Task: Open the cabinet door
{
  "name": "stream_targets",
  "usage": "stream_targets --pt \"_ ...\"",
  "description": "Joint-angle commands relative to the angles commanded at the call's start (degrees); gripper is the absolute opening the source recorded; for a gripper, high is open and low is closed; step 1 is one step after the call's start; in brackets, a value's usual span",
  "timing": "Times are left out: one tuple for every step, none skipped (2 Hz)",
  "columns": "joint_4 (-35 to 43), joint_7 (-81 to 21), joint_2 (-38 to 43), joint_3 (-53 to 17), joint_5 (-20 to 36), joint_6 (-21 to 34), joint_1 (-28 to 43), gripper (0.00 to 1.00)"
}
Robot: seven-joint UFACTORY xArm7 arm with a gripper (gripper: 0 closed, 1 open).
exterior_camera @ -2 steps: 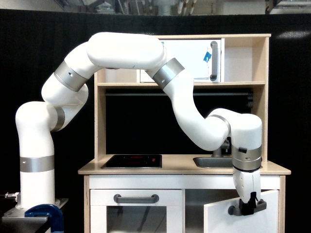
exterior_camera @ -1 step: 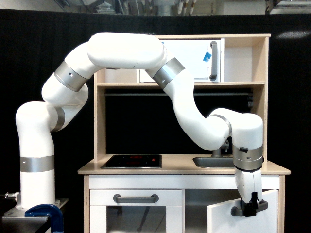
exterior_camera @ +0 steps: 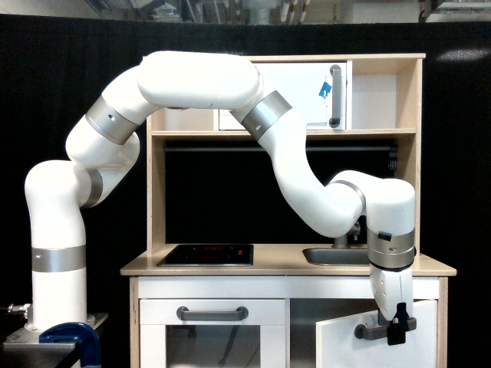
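Observation:
The cabinet door (exterior_camera: 360, 349) is a plain white panel at the lower right of the toy kitchen. It stands swung partly out, with a dark gap at its left edge. Its grey bar handle (exterior_camera: 370, 331) runs horizontally near the top. My gripper (exterior_camera: 397, 328) hangs down from the white arm and is opening at the right end of that handle, its black fingers (exterior_camera: 397, 334) letting go of the bar.
The oven door with a grey handle (exterior_camera: 212, 313) is at the lower left. The wooden countertop (exterior_camera: 284, 267) carries a black hob (exterior_camera: 205, 254) and a sink (exterior_camera: 334, 255). An upper white door with a vertical handle (exterior_camera: 335, 95) sits at top. A blue clamp (exterior_camera: 73, 337) is by the arm's base.
The cabinet door has swung further out and its handle has shifted to the exterior view's left. My gripper stayed at the handle. The whole kitchen has shifted slightly left.

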Motion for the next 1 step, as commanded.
stream_targets --pt "0.74 2.25 -2.25 0.16 -1.52 2.55 -0.19 1.0"
